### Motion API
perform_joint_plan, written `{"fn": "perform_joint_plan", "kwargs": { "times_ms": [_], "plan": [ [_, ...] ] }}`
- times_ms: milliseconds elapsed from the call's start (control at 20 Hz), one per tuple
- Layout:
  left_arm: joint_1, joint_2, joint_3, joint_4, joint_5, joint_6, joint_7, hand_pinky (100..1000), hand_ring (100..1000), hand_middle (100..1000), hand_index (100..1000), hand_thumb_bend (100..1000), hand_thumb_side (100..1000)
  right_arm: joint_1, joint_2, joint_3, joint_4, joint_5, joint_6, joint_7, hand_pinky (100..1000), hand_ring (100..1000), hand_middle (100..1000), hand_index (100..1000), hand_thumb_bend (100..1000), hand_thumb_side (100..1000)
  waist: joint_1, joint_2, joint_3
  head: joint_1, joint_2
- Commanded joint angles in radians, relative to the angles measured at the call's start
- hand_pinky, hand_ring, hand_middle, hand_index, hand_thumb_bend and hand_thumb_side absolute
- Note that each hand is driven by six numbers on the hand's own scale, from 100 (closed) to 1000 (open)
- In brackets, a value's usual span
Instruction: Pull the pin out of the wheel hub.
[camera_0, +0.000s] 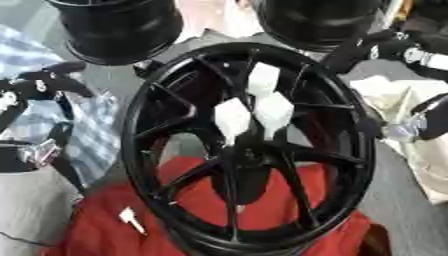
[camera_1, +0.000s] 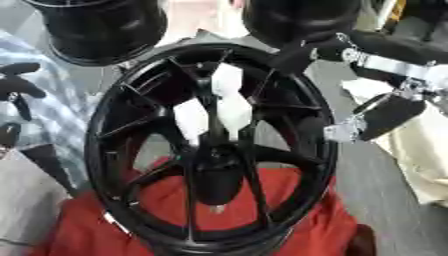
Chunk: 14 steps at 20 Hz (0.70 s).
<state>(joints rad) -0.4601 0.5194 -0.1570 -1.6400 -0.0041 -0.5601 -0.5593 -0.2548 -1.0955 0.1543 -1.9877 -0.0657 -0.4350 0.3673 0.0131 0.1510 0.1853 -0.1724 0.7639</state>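
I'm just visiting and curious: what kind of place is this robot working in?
Probably a workshop or test bench for car wheel parts. A large black spoked wheel stands up close on a red cloth, two more black rims sit behind it, and the robot's right hand reaches to the wheel's upper edge.

We note a grey tabletop (camera_0: 398, 210) showing at lower right. A red cloth (camera_0: 105, 235) fills the lower centre, a blue-and-white checked cloth (camera_0: 96, 135) lies at left, a cream cloth (camera_0: 394, 100) at right. Two black rims (camera_0: 122, 30) stand along the top edge.
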Motion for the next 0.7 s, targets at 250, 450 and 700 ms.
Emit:
{"fn": "perform_joint_plan", "kwargs": {
  "times_ms": [250,450,700],
  "plan": [
    [-0.016,0.013,0.002,-0.008,0.002,-0.347,-0.348,478,1000,708,859,100,373,-0.016,-0.028,-0.011,-0.012,-0.006,0.003,0.012,745,798,877,929,384,370,0.000,-0.019,0.002,-0.011,0.006],
    [-0.014,0.013,0.001,-0.007,-0.002,-0.347,-0.348,478,1000,708,859,100,374,-0.023,-0.026,-0.009,-0.012,-0.005,0.010,0.021,747,802,899,943,475,364,0.000,-0.017,0.006,-0.020,0.006],
    [-0.015,0.009,-0.004,-0.007,-0.008,-0.347,-0.348,478,1000,708,859,100,377,-0.046,-0.024,0.010,-0.012,0.004,0.064,0.043,753,810,914,954,518,329,0.001,-0.014,0.011,-0.036,0.006]
  ]
}}
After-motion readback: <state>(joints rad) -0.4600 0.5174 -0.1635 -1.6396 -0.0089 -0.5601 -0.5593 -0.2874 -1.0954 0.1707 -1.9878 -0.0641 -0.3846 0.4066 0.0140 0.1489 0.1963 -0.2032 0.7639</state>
